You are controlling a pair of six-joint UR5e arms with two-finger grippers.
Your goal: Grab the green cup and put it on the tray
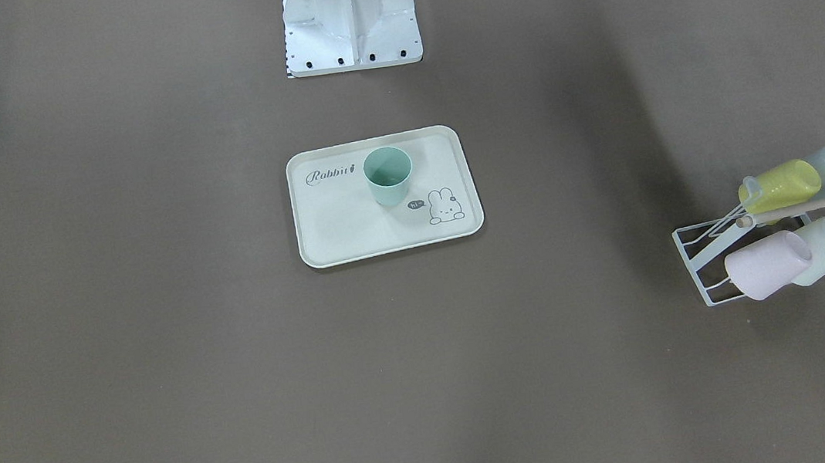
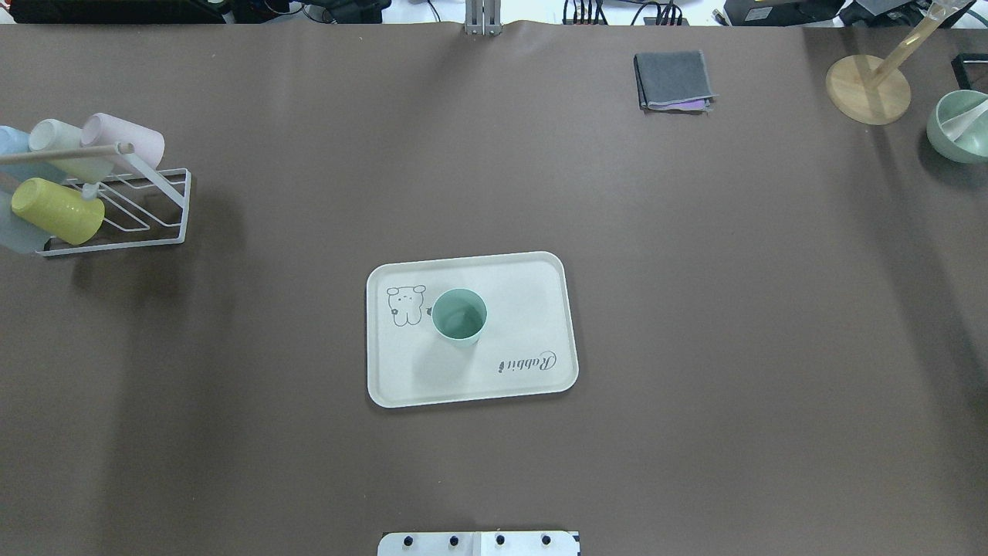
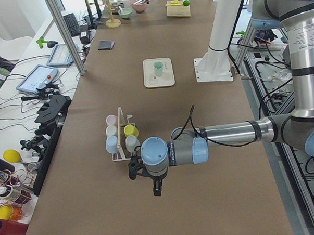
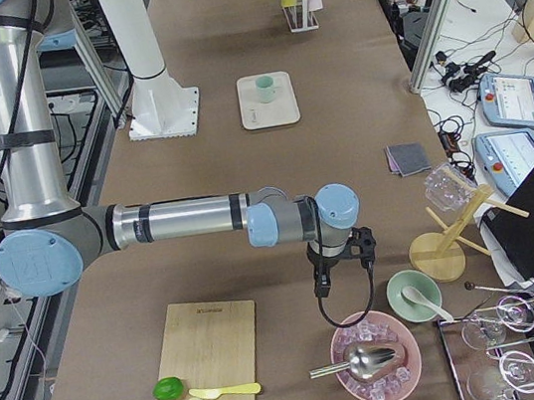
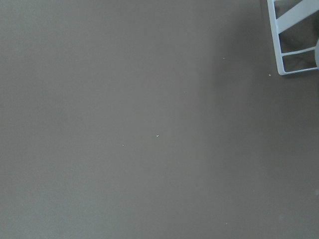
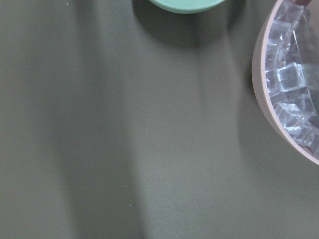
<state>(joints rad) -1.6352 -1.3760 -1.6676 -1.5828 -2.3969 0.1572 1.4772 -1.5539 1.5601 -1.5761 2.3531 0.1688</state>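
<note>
On tray (image 1: 349, 223) — green cup (image 1: 387, 176) upright | left tool (image 3: 156, 189), right tool (image 4: 321, 287) well apart — opening: both wide open

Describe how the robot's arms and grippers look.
Both the left arm and the right arm are silver tubes with pale blue joint caps and black bands. A black cable loops near each wrist, which ends in a small black gripper: left gripper, right gripper.

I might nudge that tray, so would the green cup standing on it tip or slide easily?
Probably light: the green cup looks like thin plastic and appears empty. It stands upright, mouth up, so a high push could tip it. The tray looks smooth, so it may slide first.
</note>
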